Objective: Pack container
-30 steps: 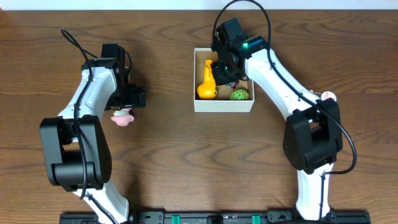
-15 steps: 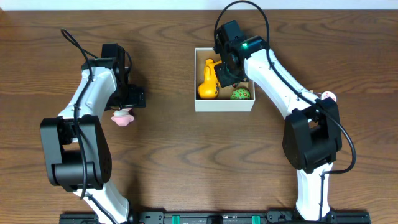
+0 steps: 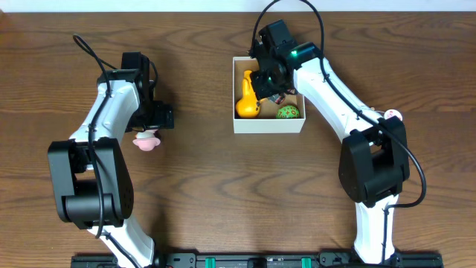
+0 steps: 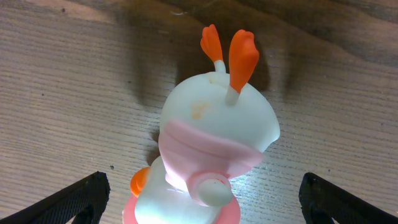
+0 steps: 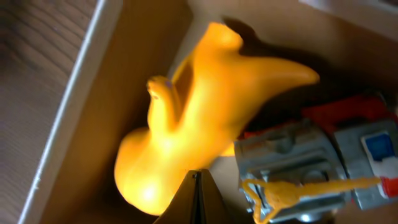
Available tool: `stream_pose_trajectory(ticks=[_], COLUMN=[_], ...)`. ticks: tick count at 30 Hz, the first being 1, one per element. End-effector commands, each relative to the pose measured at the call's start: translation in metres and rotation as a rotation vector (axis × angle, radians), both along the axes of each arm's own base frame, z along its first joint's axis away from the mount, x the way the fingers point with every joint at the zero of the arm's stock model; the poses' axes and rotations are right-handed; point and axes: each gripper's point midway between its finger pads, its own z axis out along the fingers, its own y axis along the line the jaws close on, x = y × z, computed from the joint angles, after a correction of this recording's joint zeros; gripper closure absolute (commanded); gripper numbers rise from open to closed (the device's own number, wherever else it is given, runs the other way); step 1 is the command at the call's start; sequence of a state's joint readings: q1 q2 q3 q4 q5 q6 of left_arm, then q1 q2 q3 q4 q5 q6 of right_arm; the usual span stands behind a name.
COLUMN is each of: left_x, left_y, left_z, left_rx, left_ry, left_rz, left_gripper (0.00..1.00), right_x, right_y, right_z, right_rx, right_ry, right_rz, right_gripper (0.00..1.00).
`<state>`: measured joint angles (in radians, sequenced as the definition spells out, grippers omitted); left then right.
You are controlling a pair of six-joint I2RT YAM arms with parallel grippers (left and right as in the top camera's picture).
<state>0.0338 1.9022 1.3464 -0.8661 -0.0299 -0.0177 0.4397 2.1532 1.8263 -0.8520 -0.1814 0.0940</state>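
The container [image 3: 268, 125], a white square box with a tan inside, sits at the upper middle. It holds a yellow duck-like toy [image 3: 247, 100], a green toy [image 3: 287, 113] and a grey and red robot toy [image 5: 311, 155]. My right gripper [image 5: 196, 199] is shut and empty, hovering inside the box just above the yellow toy [image 5: 199, 118]. My left gripper [image 4: 205, 199] is open. Its fingers straddle a white and pink toy [image 4: 211, 137] with orange ears, which lies on the table [image 3: 146, 141].
The box's left wall [image 5: 74, 106] runs close beside the right gripper. A small pink and white object [image 3: 393, 115] lies on the table by the right arm's elbow. The table is dark brown wood.
My right wrist has shifted slightly over the box, staying above the yellow toy. The left arm and the pink toy have not moved.
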Motion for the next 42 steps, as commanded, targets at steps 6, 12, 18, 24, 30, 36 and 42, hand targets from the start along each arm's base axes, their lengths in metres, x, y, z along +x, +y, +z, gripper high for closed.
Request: stream_pose_trajectory(ticks=[6, 12, 18, 24, 30, 36, 42], left_x=[-0.003, -0.003, -0.003, -0.003, -0.003, -0.003, -0.003], left_y=[0.002, 0.002, 0.002, 0.002, 0.002, 0.002, 0.002], left_z=[-0.003, -0.004, -0.004, -0.003, -0.004, -0.004, -0.003], left_rx=[0.006, 0.006, 0.006, 0.006, 0.006, 0.006, 0.006], left_ry=[0.016, 0.016, 0.016, 0.016, 0.016, 0.016, 0.016], left_rz=[-0.011, -0.011, -0.011, -0.011, -0.011, -0.011, -0.011], left_gripper=[0.02, 0.02, 0.02, 0.02, 0.02, 0.02, 0.02], right_x=[0.023, 0.018, 0.017, 0.012, 0.012, 0.029, 0.035], right_y=[-0.005, -0.007, -0.008, -0.019, -0.030, -0.053, -0.066], right_z=[-0.008, -0.024, -0.026, -0.030, -0.028, -0.006, 0.017], right_rx=[-0.056, -0.075, -0.080, -0.105, -0.129, -0.254, -0.315], right_ry=[-0.074, -0.033, -0.025, 0.005, 0.011, -0.098, -0.169], right_rz=[-0.014, -0.012, -0.012, -0.001, -0.017, -0.054, -0.077], right_gripper=[0.99, 0.99, 0.99, 0.99, 0.99, 0.99, 0.98])
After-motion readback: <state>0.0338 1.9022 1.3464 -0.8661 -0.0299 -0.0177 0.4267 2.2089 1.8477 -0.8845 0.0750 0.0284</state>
